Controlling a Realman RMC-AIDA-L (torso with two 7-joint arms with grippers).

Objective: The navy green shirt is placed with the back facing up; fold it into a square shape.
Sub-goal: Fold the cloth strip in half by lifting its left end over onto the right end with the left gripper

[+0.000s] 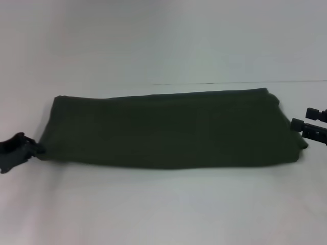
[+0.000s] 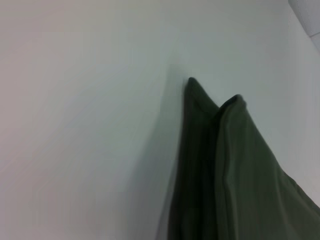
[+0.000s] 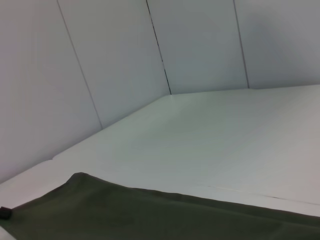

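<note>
Already the navy green shirt (image 1: pixel 168 130) is lying folded into a long band between the left pincer (image 1: pixel 20 148), seemingly clenched on its end, and the right pincer (image 1: pixel 309 125), grip indiscernible; crosswise folds are still being awaited.

The left end effector (image 1: pixel 20 148) is sitting low at the left edge of the head view, its tip touching cloth. The right end effector (image 1: pixel 301 122) is reaching in from the right edge, its two dark fingers (image 1: pixel 316 113) standing apart.
</note>
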